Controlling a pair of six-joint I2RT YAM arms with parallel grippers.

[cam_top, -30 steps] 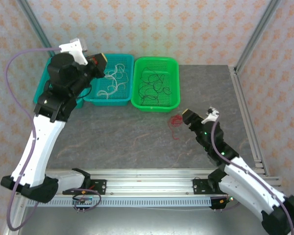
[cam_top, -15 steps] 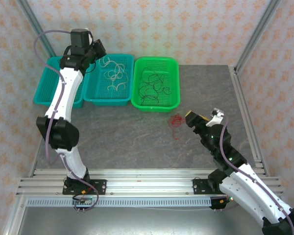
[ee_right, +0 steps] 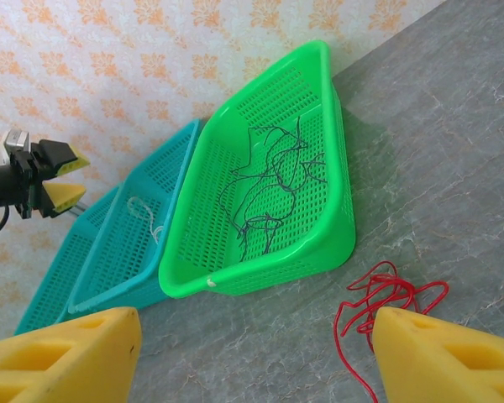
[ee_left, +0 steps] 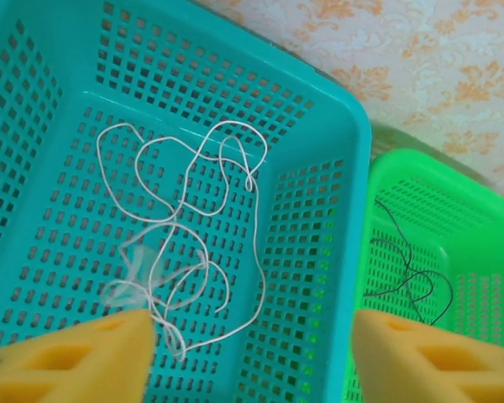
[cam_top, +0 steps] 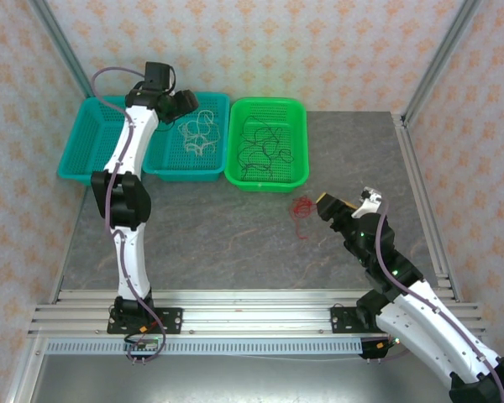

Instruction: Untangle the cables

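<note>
White cables, looped, in the teal basket; black cables, tangled, in the green basket, both at the tabletop's far edge. Red cable bunched loose beside the green basket's near right corner.

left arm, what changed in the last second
The left arm came down from high up, reaching out over the teal basket. The left tool is now open, with the white cables lying loose in the basket. The right tool barely shifted, open beside the red cable. The black cables are unchanged.
</note>
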